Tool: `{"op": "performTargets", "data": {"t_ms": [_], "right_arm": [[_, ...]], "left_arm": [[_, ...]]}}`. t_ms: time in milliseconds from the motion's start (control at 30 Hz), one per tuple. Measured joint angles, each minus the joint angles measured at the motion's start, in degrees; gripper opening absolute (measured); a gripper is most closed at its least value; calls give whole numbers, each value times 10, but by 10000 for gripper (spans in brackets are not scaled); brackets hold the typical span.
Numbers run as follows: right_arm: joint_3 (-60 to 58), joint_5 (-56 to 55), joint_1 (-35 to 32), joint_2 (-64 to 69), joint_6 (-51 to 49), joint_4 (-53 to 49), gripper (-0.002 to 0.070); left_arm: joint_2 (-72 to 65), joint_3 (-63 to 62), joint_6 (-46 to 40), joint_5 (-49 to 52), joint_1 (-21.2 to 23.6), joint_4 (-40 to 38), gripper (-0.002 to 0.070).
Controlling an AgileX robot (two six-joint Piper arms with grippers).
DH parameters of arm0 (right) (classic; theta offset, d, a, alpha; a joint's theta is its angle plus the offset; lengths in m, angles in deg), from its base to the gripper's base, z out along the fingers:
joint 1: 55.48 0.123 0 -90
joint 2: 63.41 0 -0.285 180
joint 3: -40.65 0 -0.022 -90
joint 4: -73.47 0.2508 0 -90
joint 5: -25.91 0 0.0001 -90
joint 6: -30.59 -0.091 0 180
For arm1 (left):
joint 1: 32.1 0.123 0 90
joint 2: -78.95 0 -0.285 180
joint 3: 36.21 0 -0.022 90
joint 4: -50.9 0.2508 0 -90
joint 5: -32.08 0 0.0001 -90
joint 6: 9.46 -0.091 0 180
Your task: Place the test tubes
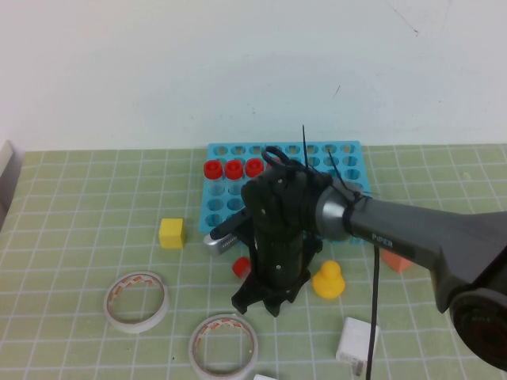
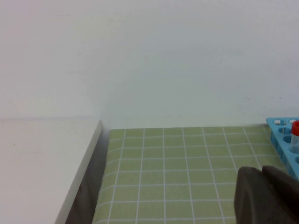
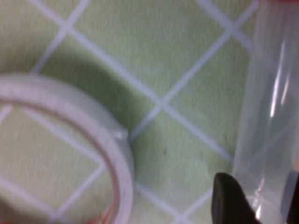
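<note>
Grid matting (image 1: 79, 198) in green covers the table in the high view, and the right arm reaches in from the right to its middle, with the right gripper (image 1: 265, 301) pointing down onto the mat. The red cap of a lying test tube (image 1: 241, 267) shows just beside it on the robot's left, the rest hidden under the gripper. Behind stands a blue rack (image 1: 341, 158) with three red-capped tubes (image 1: 233, 168) side by side in its far left corner. A yellow cube (image 1: 172, 233) sits left of the rack, a yellow duck (image 1: 328, 280) just right of the gripper and an orange block (image 1: 394, 263) beyond it. Two tape rolls (image 1: 136, 301) lie near the front, one of them (image 1: 223, 346) close to the gripper, and a white charger (image 1: 356, 340) lies at the front right. From the left wrist, the left gripper (image 2: 262, 196) is pressed together and empty, hanging above the mat near the table's left edge, with the rack's corner at the far side. From the right wrist, the clear tube lies on the mat with the right gripper astride it, beside the tape roll; whether it is clamped cannot be told.
</note>
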Motion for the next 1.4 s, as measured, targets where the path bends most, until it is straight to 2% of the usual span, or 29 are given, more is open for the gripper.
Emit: {"op": "performTargets", "data": {"t_ms": [300,600,833,1000,1100,1400], "right_arm": [[30,65,6,-41,35,2,231],[30,76,14,-191,78,-16,231],[-13,24,14,-342,82,-32,231],[-103,-24,14,-429,82,-35,231],[-198,-81,14,-476,80,-35,231],[-528,-384,21,-637,67,3,231]], "left_arm": [[0,0,0,-5,0,0,-1],[0,1,0,-5,0,0,-1],[0,22,0,-5,0,-13,-1],[0,23,2,-5,0,-44,-1],[0,23,26,-5,0,-67,-1],[0,23,43,-9,0,-78,-1]]}}
